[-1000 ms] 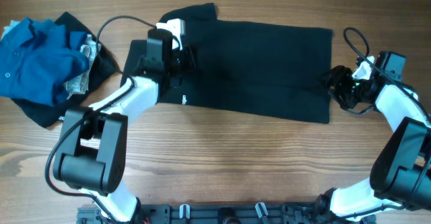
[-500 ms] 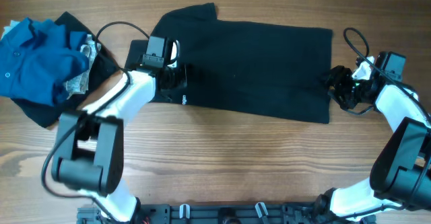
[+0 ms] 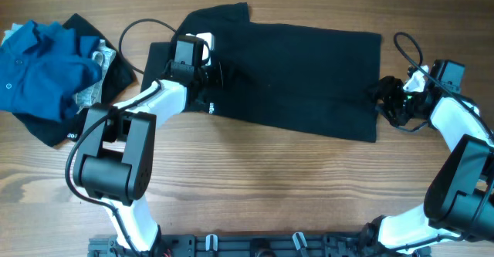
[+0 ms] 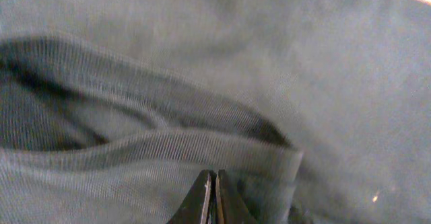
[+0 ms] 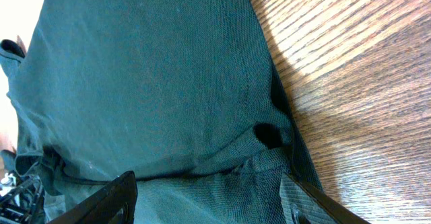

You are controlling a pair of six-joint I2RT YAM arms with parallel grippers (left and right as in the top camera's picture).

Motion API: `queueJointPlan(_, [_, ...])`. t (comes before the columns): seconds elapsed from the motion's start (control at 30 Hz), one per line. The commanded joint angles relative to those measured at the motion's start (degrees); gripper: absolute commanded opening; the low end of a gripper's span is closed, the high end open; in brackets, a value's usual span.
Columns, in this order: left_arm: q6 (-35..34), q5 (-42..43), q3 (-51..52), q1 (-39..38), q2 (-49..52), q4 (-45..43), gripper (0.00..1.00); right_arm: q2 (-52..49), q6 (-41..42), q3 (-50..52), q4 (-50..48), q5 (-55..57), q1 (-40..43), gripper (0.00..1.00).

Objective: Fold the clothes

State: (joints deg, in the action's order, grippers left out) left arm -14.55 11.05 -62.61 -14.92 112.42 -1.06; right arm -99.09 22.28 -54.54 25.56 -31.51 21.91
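Observation:
The black shirt lies spread flat across the middle of the table, with a small white logo near its left part. My left gripper is over the shirt's left part. In the left wrist view its jaws are pressed together at a ribbed band of the shirt, which curls up in a fold. My right gripper is at the shirt's right edge. In the right wrist view it is wide open, with the shirt's hem corner lying between its fingers.
A bright blue polo shirt is heaped at the far left on another dark cloth, with a small grey-white patterned cloth beside it. Bare wooden table runs along the front. Cables loop by both arms.
My left gripper moved down onto the shirt's left part, and the fabric there shifted a little. The right arm has not moved.

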Motion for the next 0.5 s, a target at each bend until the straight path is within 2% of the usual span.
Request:
queueJointPlan(0.0, [-1.6, 1.4, -0.4, 0.0, 0.4, -4.5, 0.05, 1.2, 0.2, -0.9, 0.0, -0.5, 0.0, 0.69])
queueJointPlan(0.1, [-2.3, 2.4, -0.6, 0.3, -0.8, -4.8, 0.05, 1.2, 0.2, -0.9, 0.9, 1.5, 0.0, 0.69])
queueJointPlan(0.17, [-2.1, 2.4, -0.6, 1.2, -3.3, -3.8, 0.1, 1.2, -0.6, -0.9, 1.8, 2.6, 0.0, 0.72])
queueJointPlan(0.33, [-1.7, 2.3, -0.6, 5.5, -9.5, 7.1, 0.17, 1.2, -2.8, -0.9, 2.6, 2.6, -0.1, 0.73])
queueJointPlan(0.37, [-1.7, 2.3, -0.6, 5.5, -9.0, 8.1, 0.22, 1.2, -2.8, -0.9, 2.5, 2.6, -0.1, 0.73])
queueJointPlan(0.4, [-1.7, 2.1, -0.6, 5.5, -8.4, 8.7, 0.31, 1.2, -2.7, -0.9, 2.5, 2.6, -0.1, 0.73])
queueJointPlan(0.43, [-1.7, -0.2, -0.5, 5.5, -7.5, 9.0, 0.46, 1.2, -2.8, -0.9, 2.5, 2.6, -0.1, 0.73])
queueJointPlan(0.47, [-1.8, -3.7, -0.6, 5.6, -6.9, 8.9, 0.52, 1.2, -2.8, -0.9, 2.6, 2.6, -0.1, 0.74])
